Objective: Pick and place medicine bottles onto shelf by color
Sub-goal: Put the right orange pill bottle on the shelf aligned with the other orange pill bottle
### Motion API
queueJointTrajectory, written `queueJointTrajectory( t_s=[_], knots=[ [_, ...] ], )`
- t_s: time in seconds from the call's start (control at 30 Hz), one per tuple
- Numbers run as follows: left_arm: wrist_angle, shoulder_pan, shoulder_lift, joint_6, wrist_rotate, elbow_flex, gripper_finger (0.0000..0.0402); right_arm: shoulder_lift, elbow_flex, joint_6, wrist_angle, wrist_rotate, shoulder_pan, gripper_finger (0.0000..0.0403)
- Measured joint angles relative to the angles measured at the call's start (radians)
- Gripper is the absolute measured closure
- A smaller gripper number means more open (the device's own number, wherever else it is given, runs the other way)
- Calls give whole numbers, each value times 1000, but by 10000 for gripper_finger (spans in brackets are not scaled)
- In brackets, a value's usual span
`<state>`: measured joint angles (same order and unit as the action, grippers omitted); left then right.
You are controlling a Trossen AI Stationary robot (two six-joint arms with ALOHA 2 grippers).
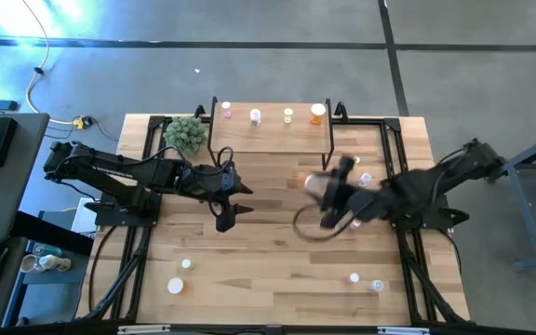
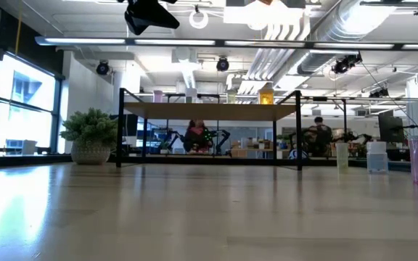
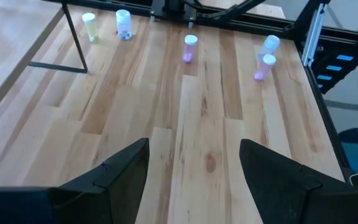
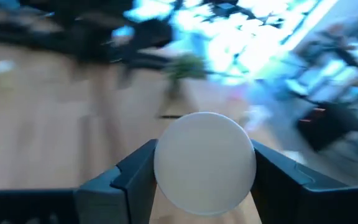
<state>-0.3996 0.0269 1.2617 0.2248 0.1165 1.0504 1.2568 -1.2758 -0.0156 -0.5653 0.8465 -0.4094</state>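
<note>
The shelf (image 1: 273, 130) stands at the table's far middle, with a pink, a whitish, a yellow and an orange medicine bottle (image 1: 317, 113) in a row on its top. My right gripper (image 1: 327, 191) hangs blurred over the table's middle right, in front of the shelf, shut on a white-capped, orange-tinted bottle (image 4: 205, 163). My left gripper (image 3: 194, 168) is open and holds nothing over the middle left (image 1: 228, 200). More bottles stand on the table: two near left (image 1: 180, 275), two near right (image 1: 366, 281), three around the right arm (image 1: 366, 179). My right gripper pinches the bottle between its two fingers, one on each side of it at the white cap (image 4: 166, 180). The cap's round top faces back toward the wrist. The fingers reach toward the table's left, and the bottle is lifted clear of the table.
A small potted plant (image 1: 186, 135) sits at the shelf's left end. The shelf's thin black legs (image 3: 73, 37) stand on the table with open space under the top. In the left wrist view several bottles (image 3: 190, 47) stand ahead on bare wood. Black frame rails edge the table.
</note>
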Motion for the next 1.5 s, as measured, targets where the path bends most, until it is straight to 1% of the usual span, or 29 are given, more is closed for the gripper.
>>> queueJointTrajectory(
  t_s=[0.13, 0.17, 0.27, 0.33, 0.4, 0.5, 0.6, 0.7, 0.83, 1.03, 1.23, 1.33, 1.43, 1.5],
  knots=[
    [0, 0, 0, 0, 0, 0, 161, -78, 0, -20, 6, 117, 78, 199],
    [0, 0, 0, 0, 0, 0, 161, -96, 0, -23, 9, 131, 104, 199],
    [0, 0, 0, 0, 0, 0, 161, -145, 0, -15, 16, 123, 199, 198],
    [0, 0, 0, 0, 0, 0, 161, -168, 0, 5, 17, 85, 271, 198],
    [1, 0, 0, 0, 0, 0, 161, -184, 0, 35, 16, 24, 347, 198],
    [1, 0, 0, 0, 0, 0, 161, -189, 0, 97, 16, -100, 459, 198],
    [1, 0, 0, 0, 0, 0, 161, -172, 0, 147, 10, -251, 560, 198],
    [0, 0, 0, 0, 0, 0, 161, -141, 0, 178, -11, -359, 636, 199],
    [-3, 0, 0, 0, -1, 0, 161, -97, 0, 200, -52, -449, 702, 200],
    [-22, 0, 0, 0, 0, 0, 161, 8, 0, 200, -117, -543, 764, 200],
    [-30, 0, 0, -18, 0, 0, 161, 93, 0, 168, -144, -560, 797, 201],
    [-30, 0, 0, -19, 0, 0, 161, 124, 0, 168, -161, -598, 817, 201],
    [-30, 0, 0, -18, 0, 0, 161, 154, 0, 165, -171, -601, 842, 201],
    [-30, 0, 0, -19, 0, 0, 161, 169, 0, 165, -178, -623, 859, 201]
  ],
)
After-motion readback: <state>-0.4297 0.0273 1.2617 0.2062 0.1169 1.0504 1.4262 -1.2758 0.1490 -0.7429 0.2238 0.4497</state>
